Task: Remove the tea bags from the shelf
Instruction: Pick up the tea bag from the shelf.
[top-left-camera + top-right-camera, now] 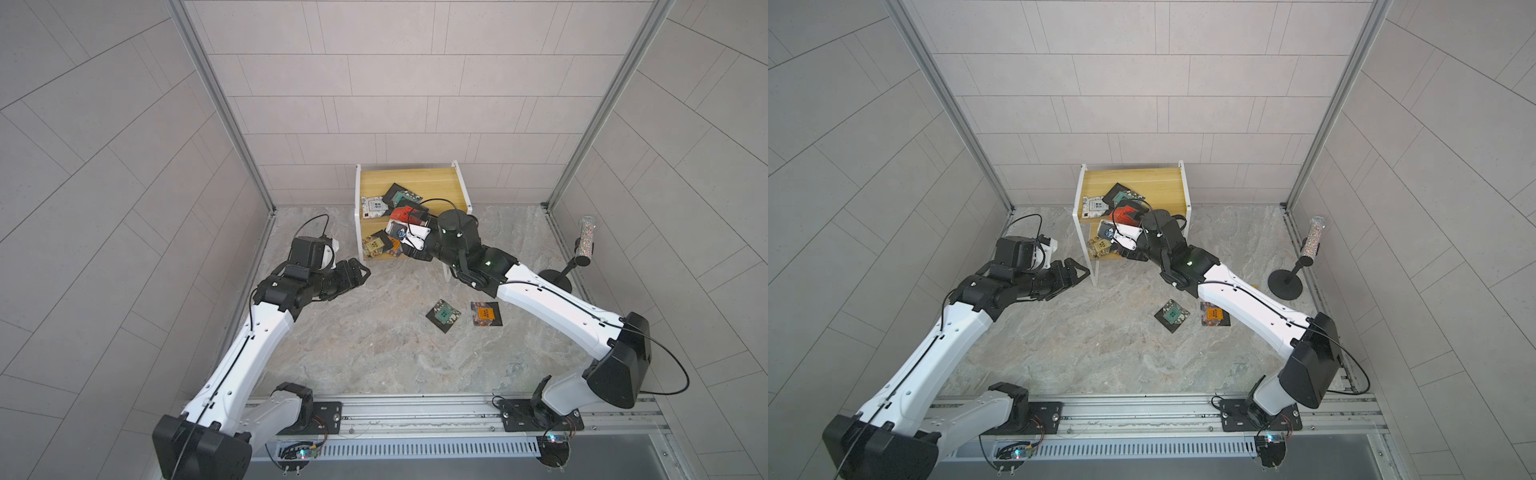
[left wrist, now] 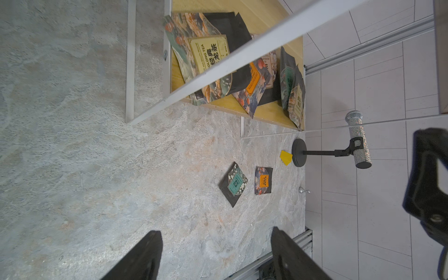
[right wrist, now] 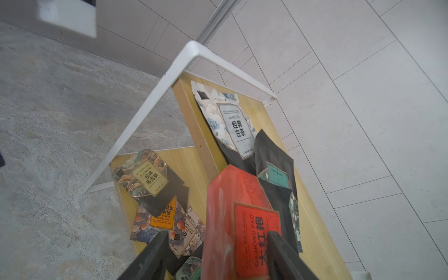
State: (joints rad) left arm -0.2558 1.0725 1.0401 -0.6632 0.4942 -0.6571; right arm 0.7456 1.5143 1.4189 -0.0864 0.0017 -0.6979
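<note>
Shelf: stands at the back of the table, against the tiled wall. Tea bags lie on both of its tiers.

Top board:
- A white sachet lies at the left edge.
- A teal-labelled sachet sits beside it toward the wall, overlapping its edge.
- A red sachet is at the front edge, tilted.

Lower board:
- A tan-labelled sachet lies over a black one.
- An orange-labelled sachet is partly under both.
- Further sachets there are cut off by the picture edge and the gripper fingers, so the count cannot be told.

In both top views the right wrist covers the middle of the shelf.

Right gripper: the fingers stand apart, one on each side of the red sachet. A clear gap shows at one finger. Contact at the other cannot be confirmed.

Off the shelf, two tea bags lie flat on the table in front of it, just beside each other and not touching. One is a loose teal sachet, the other a loose orange sachet.

Left gripper: the jaws are wide apart and hold nothing. It hangs above the table near the shelf's front left leg.

Right edge of the table: a black stand carries a glittery cylinder. A small yellow wedge lies just beside its base and is clear only in the left wrist view.
</note>
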